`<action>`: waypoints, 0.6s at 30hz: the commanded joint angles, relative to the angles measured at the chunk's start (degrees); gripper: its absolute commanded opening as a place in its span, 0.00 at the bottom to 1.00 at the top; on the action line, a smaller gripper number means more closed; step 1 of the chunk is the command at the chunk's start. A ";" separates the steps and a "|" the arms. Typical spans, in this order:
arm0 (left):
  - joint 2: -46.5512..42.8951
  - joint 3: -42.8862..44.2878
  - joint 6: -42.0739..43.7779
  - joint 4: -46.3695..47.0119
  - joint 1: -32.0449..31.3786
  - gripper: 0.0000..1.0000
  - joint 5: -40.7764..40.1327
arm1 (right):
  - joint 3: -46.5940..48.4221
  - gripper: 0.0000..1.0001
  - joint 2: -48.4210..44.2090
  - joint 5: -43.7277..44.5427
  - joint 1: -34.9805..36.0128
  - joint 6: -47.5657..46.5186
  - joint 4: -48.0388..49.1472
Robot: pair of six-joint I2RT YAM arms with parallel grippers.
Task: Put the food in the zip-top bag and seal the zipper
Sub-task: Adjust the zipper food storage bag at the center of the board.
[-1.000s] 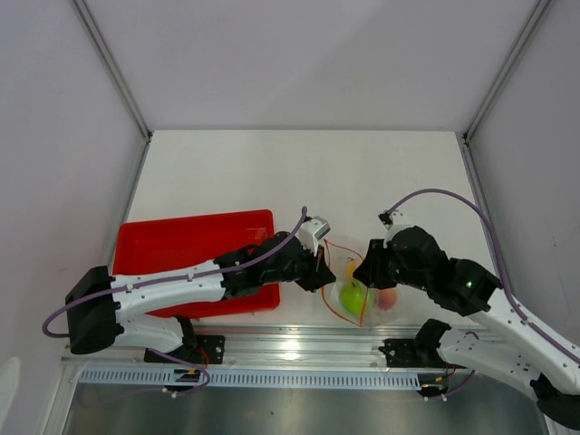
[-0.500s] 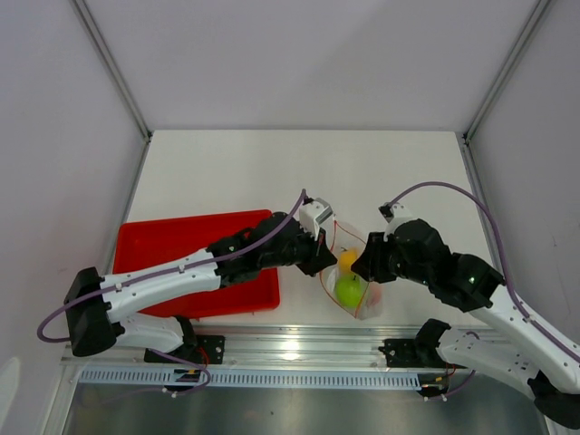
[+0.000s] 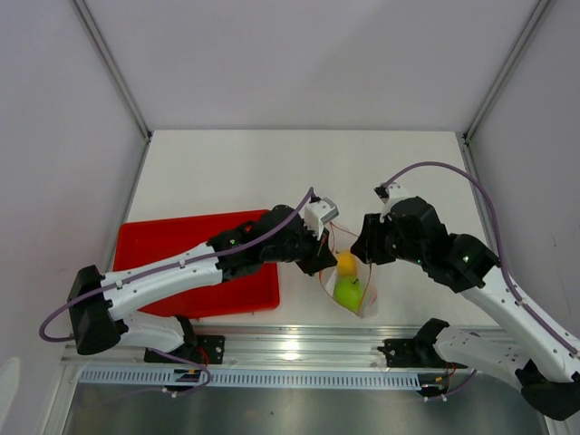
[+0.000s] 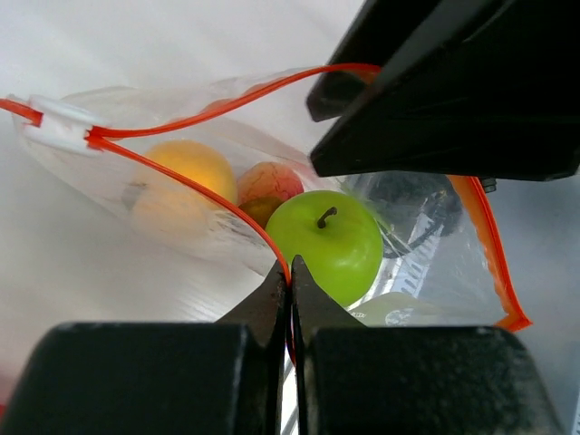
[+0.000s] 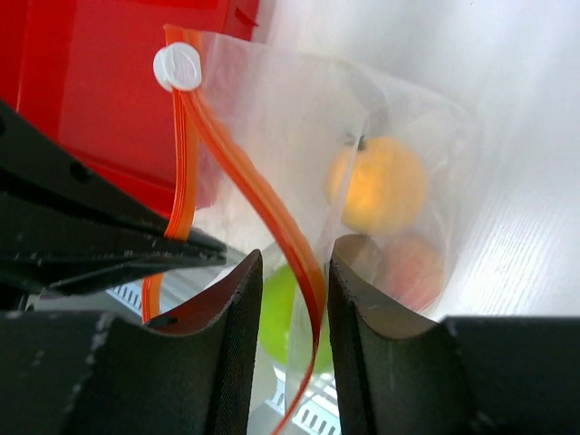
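Orange at both tips: pinches zipper (image 4: 186, 184) tight in fully closed left gripper (image 4: 290, 269), straddles it loosely with right gripper (image 5: 294, 265) parted a little.

Table (image 3: 272, 172): white surface, pale walls on three sides.
Red tray (image 3: 163, 240): flat on the table's left half, near the front edge.

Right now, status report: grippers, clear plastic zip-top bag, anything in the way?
Left gripper shut on thin red-orange zipper strip. Right gripper open, straddling it. Round green toy apple inside clear bag, mouth unsealed. Nothing blocking.
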 commanded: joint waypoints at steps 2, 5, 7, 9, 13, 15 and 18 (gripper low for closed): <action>0.49 4.75 2.60 -0.83 0.22 0.01 2.41 | 4.59 0.36 3.29 -0.31 -0.90 -6.17 -1.96; 0.40 5.19 3.21 -1.36 0.22 0.00 2.59 | 5.20 0.35 4.61 -3.47 -1.33 -8.19 -1.79; 0.57 5.45 3.39 -1.89 0.30 0.01 2.59 | 5.64 0.35 5.14 -3.74 -1.51 -9.59 -1.62; 0.75 5.80 3.56 -2.24 0.39 0.01 2.77 | 6.43 0.35 5.84 -4.18 -2.21 -11.00 -1.44; 0.75 5.98 3.83 -2.59 0.39 0.01 3.03 | 7.23 0.34 6.90 -4.88 -3.44 -13.28 -0.74; 0.75 6.15 3.92 -2.68 0.39 0.01 3.21 | 7.49 0.34 7.16 -5.23 -4.23 -13.99 -0.39; 0.93 6.33 4.09 -2.94 0.39 0.01 3.29 | 7.67 0.34 8.13 -6.90 -5.46 -14.61 0.49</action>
